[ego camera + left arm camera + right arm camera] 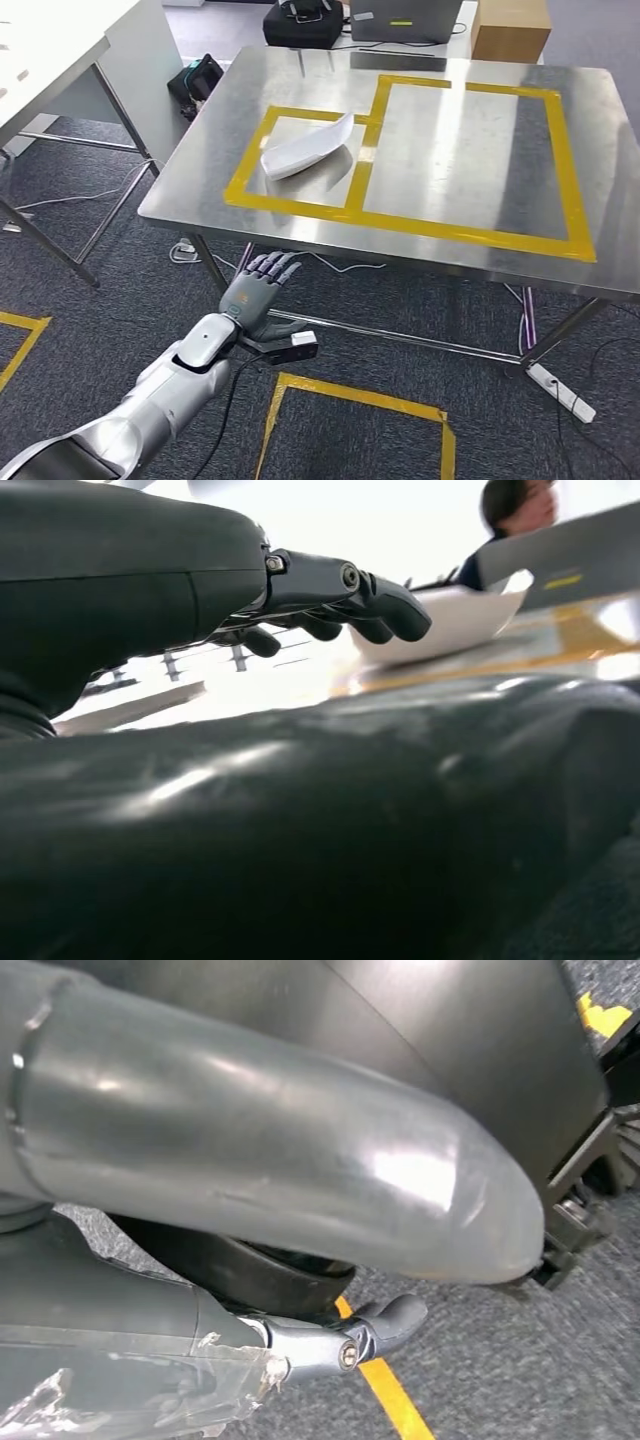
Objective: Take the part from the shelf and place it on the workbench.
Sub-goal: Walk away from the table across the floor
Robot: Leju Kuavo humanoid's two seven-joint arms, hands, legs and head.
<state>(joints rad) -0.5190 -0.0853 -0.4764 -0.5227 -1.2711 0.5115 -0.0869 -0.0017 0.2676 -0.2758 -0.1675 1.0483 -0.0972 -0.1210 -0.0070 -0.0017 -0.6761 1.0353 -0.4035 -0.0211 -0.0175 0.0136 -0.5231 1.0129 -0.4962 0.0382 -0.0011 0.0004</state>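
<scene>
Left hand (255, 296) sits below and just in front of the bench (453, 230) near edge, over the carpet. Its fingers (273, 265) are spread, holding nothing. Left wrist view agrees: dark fingers (377, 605) extended and empty, with the part beyond them.

Right hand (317, 1345) hangs low beside the body over the carpet and a yellow floor line (392, 1400). I can see one dark fingertip and not much else, so I can't tell if that hand is open or closed. Nothing visibly in it.

The white curved part (308, 148) is lying on the steel bench inside the left yellow-taped box (245, 165), one end close to the tape divider between the two boxes. No hand is touching it. The bigger right box (562, 150) holds nothing.

My read: placement looks done, the step in hand is clearing out. To do it well:
- I pull the left arm straight back and down, fingers kept spread so nothing catches the bench lip.
- No upward swing near the edge, the hand is right under the overhang.
- I check that the part sits settled before turning away; it's a curved shell and may rock.

Far side: a laptop (404, 18), a black bag (302, 22) and a cardboard box (512, 28), all well clear of the part. There's a person beyond the bench in the left wrist view.
</scene>
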